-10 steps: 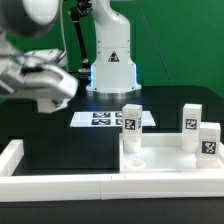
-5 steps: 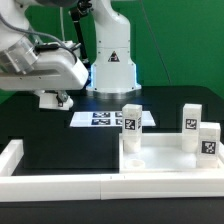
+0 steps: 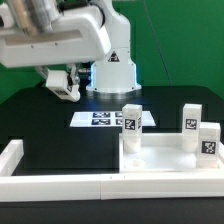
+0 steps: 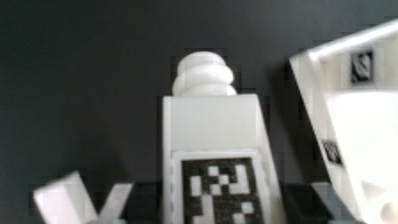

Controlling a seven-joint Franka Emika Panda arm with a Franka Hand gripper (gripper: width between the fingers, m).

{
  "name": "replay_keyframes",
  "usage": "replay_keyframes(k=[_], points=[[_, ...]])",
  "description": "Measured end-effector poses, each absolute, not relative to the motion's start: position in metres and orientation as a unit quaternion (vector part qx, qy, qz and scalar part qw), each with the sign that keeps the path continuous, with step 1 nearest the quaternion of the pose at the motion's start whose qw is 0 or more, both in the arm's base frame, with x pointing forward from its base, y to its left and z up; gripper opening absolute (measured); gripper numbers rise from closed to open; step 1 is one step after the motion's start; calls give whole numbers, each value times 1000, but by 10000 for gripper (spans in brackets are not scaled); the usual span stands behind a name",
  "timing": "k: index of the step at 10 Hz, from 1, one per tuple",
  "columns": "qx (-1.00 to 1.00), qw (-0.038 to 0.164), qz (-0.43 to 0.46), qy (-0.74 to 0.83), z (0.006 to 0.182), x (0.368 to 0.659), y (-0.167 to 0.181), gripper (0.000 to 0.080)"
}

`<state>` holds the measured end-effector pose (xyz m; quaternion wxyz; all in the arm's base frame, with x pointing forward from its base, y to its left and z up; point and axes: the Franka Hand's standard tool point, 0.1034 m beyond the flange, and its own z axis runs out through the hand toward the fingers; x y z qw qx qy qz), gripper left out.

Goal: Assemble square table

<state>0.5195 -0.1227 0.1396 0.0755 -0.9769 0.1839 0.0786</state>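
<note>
The white square tabletop (image 3: 160, 157) lies at the exterior view's right. Three white tagged legs stand upright on it: one at its back left (image 3: 131, 121) and two on its right (image 3: 191, 118) (image 3: 208, 139). My gripper (image 3: 63, 84) hangs above the table at the exterior view's upper left, well clear of the tabletop. In the wrist view the gripper (image 4: 210, 205) is shut on the fourth leg (image 4: 214, 130). The leg's tag faces the camera and its rounded screw tip points away. An edge of the tabletop (image 4: 356, 80) shows blurred beside the leg.
The marker board (image 3: 104, 119) lies flat in front of the robot base (image 3: 112, 70). Low white border strips run along the front (image 3: 60, 187) and the exterior view's left (image 3: 14, 155) of the black table.
The arm has swung up and toward the exterior view's right, and the gripper now hangs higher and nearer the robot base.
</note>
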Motion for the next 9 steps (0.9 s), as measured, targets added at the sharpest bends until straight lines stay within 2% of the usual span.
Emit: replay_keyframes(k=[3,4,5,6,8,9], points=[[-981,46,-6,186,136,522,-125,288],[-977,25,-52,203,137,537,-117,288],[-976,8,-72,208,144,555,-87,288],[-966,3,-141,216,159,584,-55,288],[-941,10,-240,239,164,605,-20,288],[-918,15,-302,256,166,604,-17,288]])
